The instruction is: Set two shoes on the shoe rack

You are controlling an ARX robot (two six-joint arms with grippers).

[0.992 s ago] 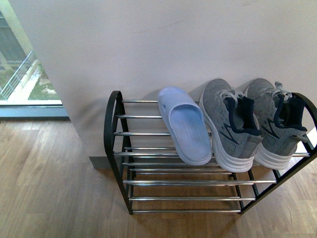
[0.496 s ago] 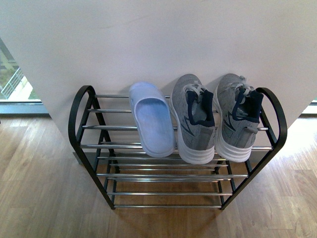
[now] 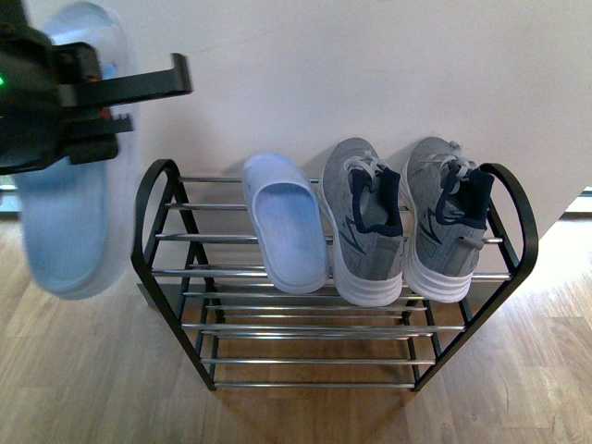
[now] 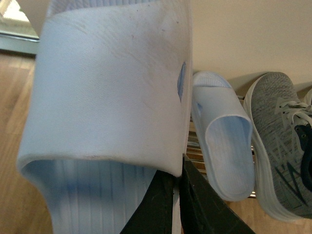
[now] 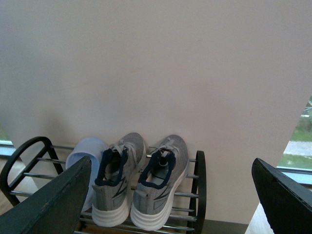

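Two grey sneakers (image 3: 365,231) (image 3: 444,222) with white soles stand side by side on the top tier of the black shoe rack (image 3: 148,222), heels toward me. A light blue slipper (image 3: 282,231) lies on the rack to their left. My left gripper (image 3: 129,106), at the upper left above the rack's left end, is shut on a second light blue slipper (image 3: 65,213), which hangs blurred. In the left wrist view the shut fingers (image 4: 168,204) pinch the held slipper's (image 4: 107,87) edge. My right gripper (image 5: 168,195) is open and empty, facing both sneakers (image 5: 114,187) (image 5: 158,185).
A white wall (image 3: 370,74) stands right behind the rack. Wooden floor (image 3: 74,370) lies around and under it. The rack's lower tiers (image 3: 305,361) hold nothing. A window strip (image 5: 304,146) shows past the wall's right edge.
My left arm with the held slipper has come into the front view at the upper left. The view swung earlier, bringing the rack to the middle. The shoes on the rack have not moved.
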